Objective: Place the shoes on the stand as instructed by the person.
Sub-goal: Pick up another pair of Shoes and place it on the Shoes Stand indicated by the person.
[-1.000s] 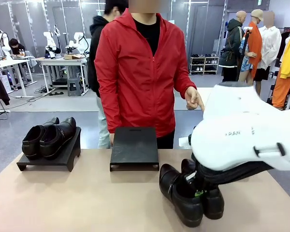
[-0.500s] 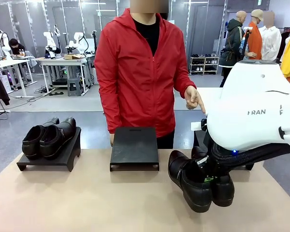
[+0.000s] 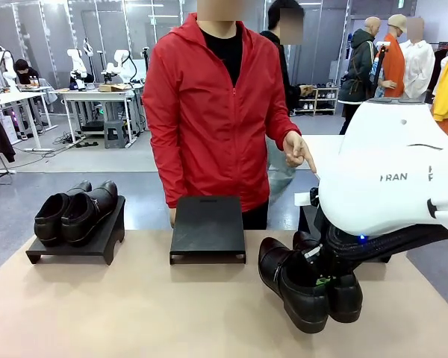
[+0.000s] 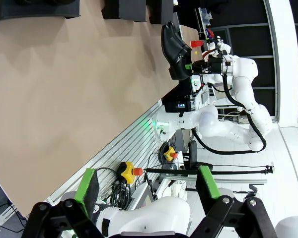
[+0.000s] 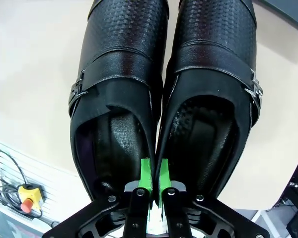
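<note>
Pads of the right gripper [image 5: 151, 181] are pressed together on the two inner side walls of a pair of black shoes [image 5: 164, 99], one finger inside each shoe, so both are carried as one bundle. Beyond the fingers the toes point away, side by side, with strap buckles seen on the outer sides. In the front view the held pair [image 3: 308, 282] hangs tilted, toes away from the camera, lifted off the tan table [image 3: 119, 313] under the white right arm. Just left of the held pair an empty black stand [image 3: 207, 227] is set at the far table edge; well left of it a second black stand [image 3: 82, 239] is loaded with the other pair of shoes [image 3: 75, 211]. Behind the middle stand the person [image 3: 216, 112] in a red jacket is seen, one hand [image 3: 297, 151] held out with a finger pointing down, above and behind the right gripper. The left gripper [image 4: 146, 191] is seen in its wrist view with jaws spread wide, nothing between them, far from the held pair [image 4: 176, 49].
</note>
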Tool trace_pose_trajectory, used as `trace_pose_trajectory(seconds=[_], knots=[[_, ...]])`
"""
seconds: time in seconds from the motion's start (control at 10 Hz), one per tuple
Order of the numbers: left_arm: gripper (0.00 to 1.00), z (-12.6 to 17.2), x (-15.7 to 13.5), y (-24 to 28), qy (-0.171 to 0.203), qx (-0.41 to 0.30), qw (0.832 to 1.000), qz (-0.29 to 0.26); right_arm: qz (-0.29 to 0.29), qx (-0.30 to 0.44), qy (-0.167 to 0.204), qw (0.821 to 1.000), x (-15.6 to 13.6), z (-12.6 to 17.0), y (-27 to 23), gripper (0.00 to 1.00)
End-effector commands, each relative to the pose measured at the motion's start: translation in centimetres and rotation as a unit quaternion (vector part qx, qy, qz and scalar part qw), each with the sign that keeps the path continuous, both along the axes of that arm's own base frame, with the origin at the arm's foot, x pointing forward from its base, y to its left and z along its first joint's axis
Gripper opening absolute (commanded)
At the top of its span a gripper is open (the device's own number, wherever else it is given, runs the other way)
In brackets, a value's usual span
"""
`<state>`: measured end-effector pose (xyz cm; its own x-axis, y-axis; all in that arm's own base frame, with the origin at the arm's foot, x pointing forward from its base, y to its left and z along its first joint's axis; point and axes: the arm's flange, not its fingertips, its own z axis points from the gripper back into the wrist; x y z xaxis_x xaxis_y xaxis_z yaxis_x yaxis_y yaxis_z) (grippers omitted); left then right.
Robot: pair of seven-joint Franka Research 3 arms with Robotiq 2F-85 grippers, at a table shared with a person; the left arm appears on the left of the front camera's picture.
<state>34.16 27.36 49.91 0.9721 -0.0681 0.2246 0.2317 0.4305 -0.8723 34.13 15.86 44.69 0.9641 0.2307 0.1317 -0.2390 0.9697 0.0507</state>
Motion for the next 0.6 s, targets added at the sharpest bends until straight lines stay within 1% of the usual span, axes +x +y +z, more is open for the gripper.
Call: trace_pose_trajectory(seconds=[0.0, 0.2, 0.3, 0.5], knots=[[1.0, 0.0, -0.4, -0.2, -0.006, -0.003, 1.0, -0.006, 0.0, 0.0, 0.0, 1.0, 0.0, 0.0, 0.0, 0.07], [1.0, 0.0, -0.4, -0.2, -0.006, -0.003, 1.0, -0.006, -0.035, 0.024, -0.045, 0.998, 2.4, 3.6, -2.1, 0.07], [1.0, 0.0, -0.4, -0.2, -0.006, -0.003, 1.0, -0.006, -0.044, 0.023, -0.058, 0.997, 3.7, 4.7, -2.8, 0.07], [1.0, 0.0, -0.4, -0.2, -0.006, -0.003, 1.0, -0.006, -0.05, 0.027, -0.071, 0.996, 7.0, 6.0, -4.2, 0.07]])
